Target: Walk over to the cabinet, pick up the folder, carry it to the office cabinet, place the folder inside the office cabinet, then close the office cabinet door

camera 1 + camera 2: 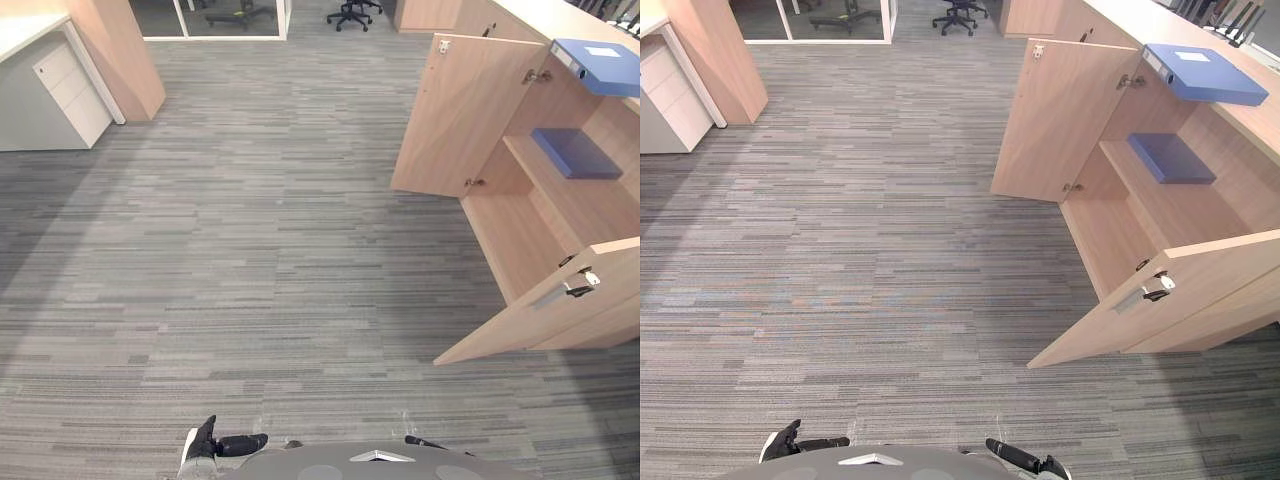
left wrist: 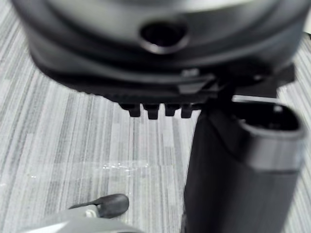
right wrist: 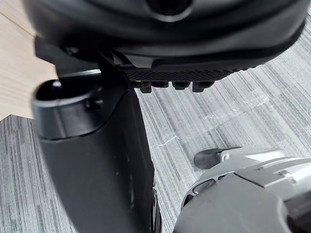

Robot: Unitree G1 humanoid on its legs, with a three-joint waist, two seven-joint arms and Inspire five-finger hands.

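Grey carpet fills a wide office floor, seen from the robot's head. At 2 o'clock stands a pale wood cabinet with both doors swung open. The far door is at 1 o'clock. The near door, at 3 o'clock, has a pale handle.

A blue folder lies flat on the cabinet top at 2 o'clock, and its near end juts over the open compartment. Below it, a second folder, darker blue, lies flat on the shelf inside. The two are apart, one above the other. Neither hand touches either folder, and both lie well away from the robot.

A white drawer unit sits at 10 o'clock beside a wood panel. Black chairs stand at 12 o'clock, far off.

The left hand hangs over the carpet in its wrist view. Its fingers are loose and straight and its thumb stands apart, so the hand is empty. The right hand hangs the same way, its fingers relaxed and nothing in its grasp.
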